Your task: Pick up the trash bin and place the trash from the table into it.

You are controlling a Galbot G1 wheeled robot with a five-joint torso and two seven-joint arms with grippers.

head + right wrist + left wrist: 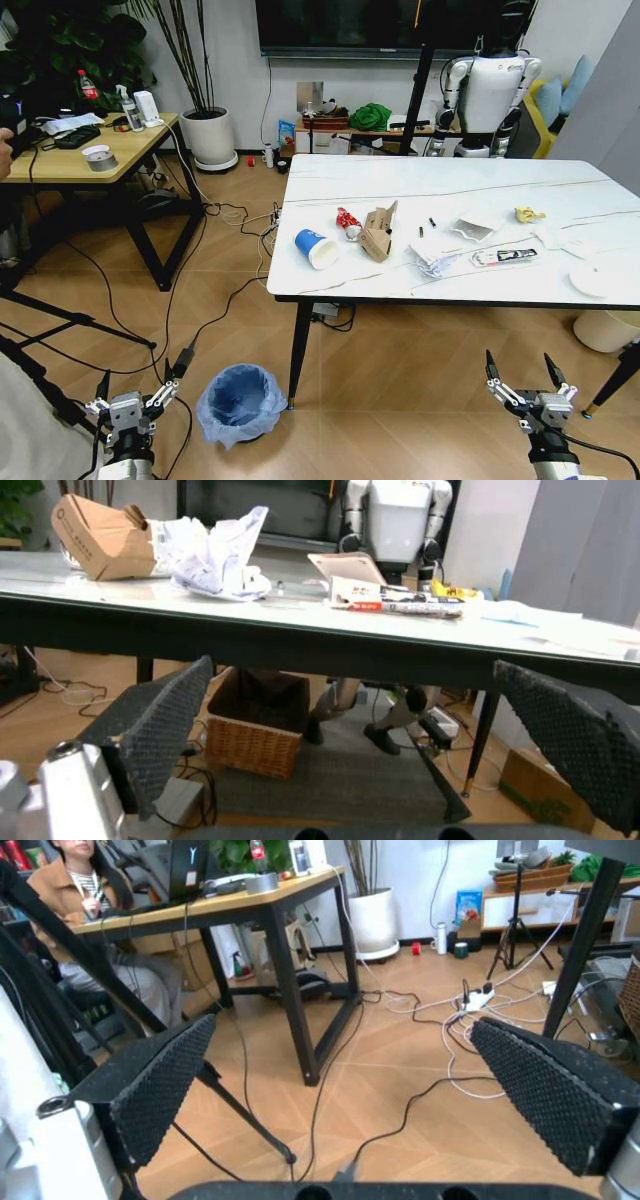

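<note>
Bin pickup not yet begun.
Left gripper [133, 395], jaws spread, is hovering beside the trash bin [240, 400]; right gripper [527, 380] is waiting open; next, grasping its rim.

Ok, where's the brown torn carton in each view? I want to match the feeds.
Head view: brown carton on the table near its front edge, between red wrapper and crumpled papers.
Left wrist view: faces the wood desk and floor cables, away from the table.
Right wrist view: carton on the tabletop, beside the crumpled papers.
Shared landmark: the white robot behind the table.
</note>
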